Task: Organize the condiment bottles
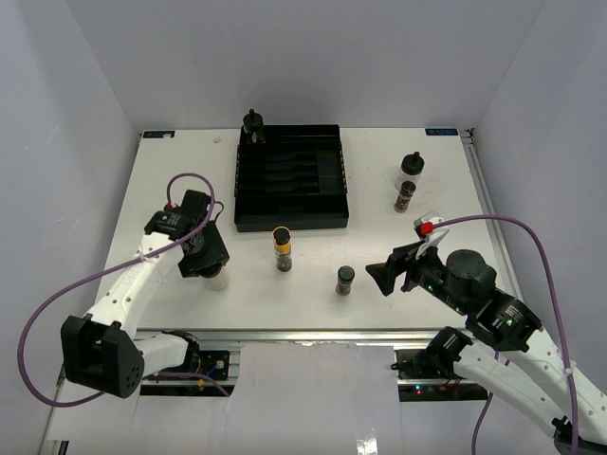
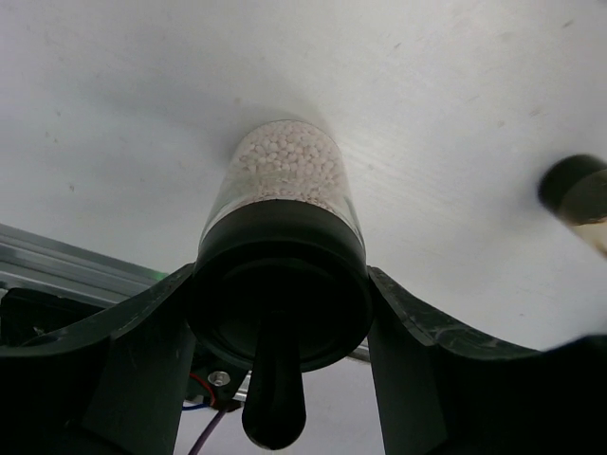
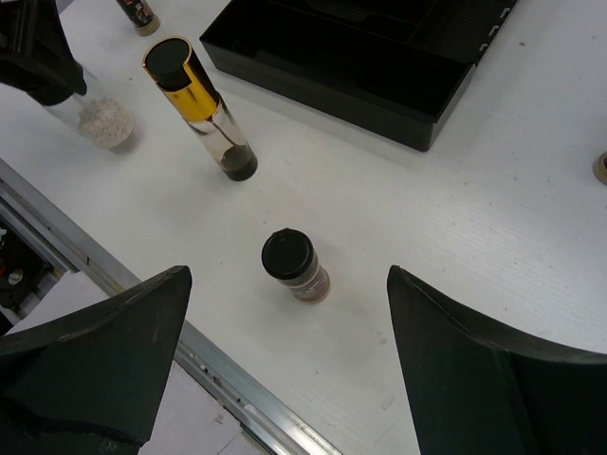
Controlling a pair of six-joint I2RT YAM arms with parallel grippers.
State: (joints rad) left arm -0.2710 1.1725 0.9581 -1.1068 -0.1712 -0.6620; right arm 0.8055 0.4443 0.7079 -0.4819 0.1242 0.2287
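My left gripper [image 1: 209,265] is shut on a squat clear bottle of white granules [image 2: 285,175], its fingers pressed against both sides of the black knobbed cap [image 2: 280,284]. The bottle's base [image 1: 218,280] is at the table near the front left. My right gripper [image 1: 384,275] is open and empty. A small dark jar [image 3: 296,266] stands just ahead of it, between the jaws' lines. The yellow-banded jar [image 1: 282,248] stands in front of the black tray [image 1: 289,220]. A squat bottle [image 1: 251,126] stands at the tray's back left corner. Another squat bottle [image 1: 411,169] and a slim jar [image 1: 405,196] stand at the right.
The black slotted tray [image 3: 379,90] lies at the middle back. The metal table rail [image 3: 142,303] runs close under my right gripper. In the right wrist view another small jar [image 3: 140,14] shows at the top edge, beyond my left gripper.
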